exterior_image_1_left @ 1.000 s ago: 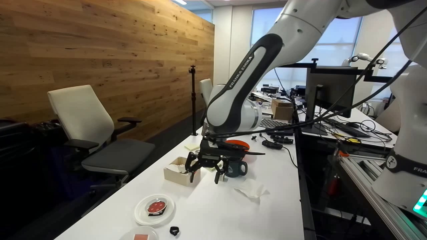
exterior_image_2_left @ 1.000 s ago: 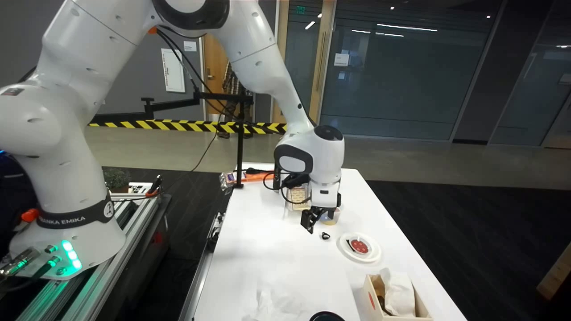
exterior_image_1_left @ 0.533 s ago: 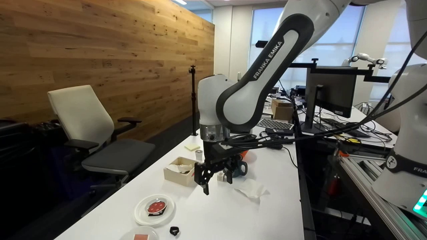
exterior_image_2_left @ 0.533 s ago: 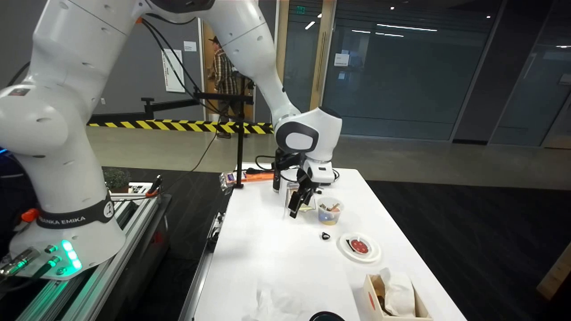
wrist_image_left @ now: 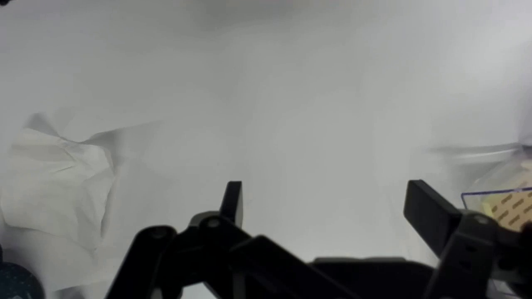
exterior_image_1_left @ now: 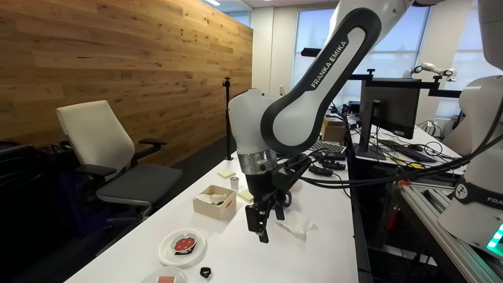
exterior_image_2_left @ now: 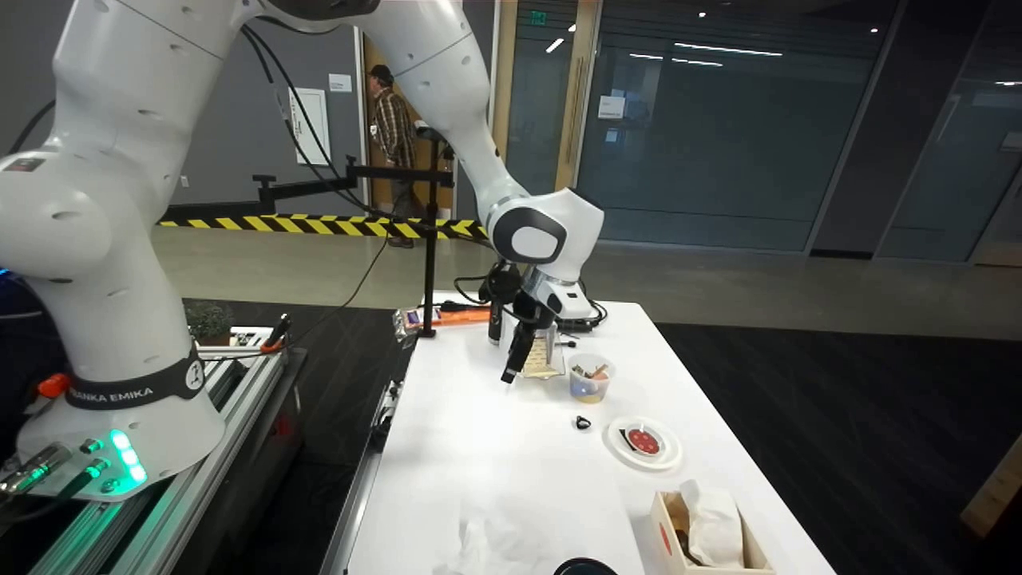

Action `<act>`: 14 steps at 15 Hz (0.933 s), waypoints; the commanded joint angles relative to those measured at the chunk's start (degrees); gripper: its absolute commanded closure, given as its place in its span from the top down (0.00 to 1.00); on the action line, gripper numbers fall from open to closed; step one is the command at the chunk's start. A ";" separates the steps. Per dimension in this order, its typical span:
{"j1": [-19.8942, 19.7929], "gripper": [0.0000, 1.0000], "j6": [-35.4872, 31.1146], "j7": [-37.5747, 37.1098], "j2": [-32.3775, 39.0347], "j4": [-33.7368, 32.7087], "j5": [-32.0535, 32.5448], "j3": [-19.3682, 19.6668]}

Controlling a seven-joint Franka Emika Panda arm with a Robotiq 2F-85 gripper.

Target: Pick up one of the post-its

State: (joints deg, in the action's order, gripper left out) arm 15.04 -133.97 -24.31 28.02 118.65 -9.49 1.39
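Since, in an exterior view, the far post-it (exterior_image_1_left: 226, 173), then the near post-it (exterior_image_1_left: 245, 195) lie flat on the table (exterior_image_1_left: 235, 255), one presumably needs pinching from above. Further right hangs the gripper (exterior_image_1_left: 271, 226), empty, jaws spread wide, probably for that.

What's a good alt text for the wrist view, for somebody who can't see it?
The open end effector hangs over a pale tabletop holding nothing. Crumpled white paper lies at left, a dark rounded object in the corner below; at right, a clear purple-edged object is cut off.
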 commanded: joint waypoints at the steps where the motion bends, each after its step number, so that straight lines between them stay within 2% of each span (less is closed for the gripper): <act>1: -3.09 1.00 1.31 9.40 -1.64 1.79 3.81 -2.24; 4: -3.35 1.00 2.10 14.49 -4.50 3.76 9.59 -1.17; 9: -3.23 1.00 -0.20 13.29 -10.15 7.11 19.17 0.34; 11: -3.88 1.00 -1.90 12.63 -12.46 8.13 19.55 -0.21; 14: -5.04 1.00 -7.39 10.18 -14.89 9.29 15.84 -1.20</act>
State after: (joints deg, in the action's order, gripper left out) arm 11.60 -136.50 -12.16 17.59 124.10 7.56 1.53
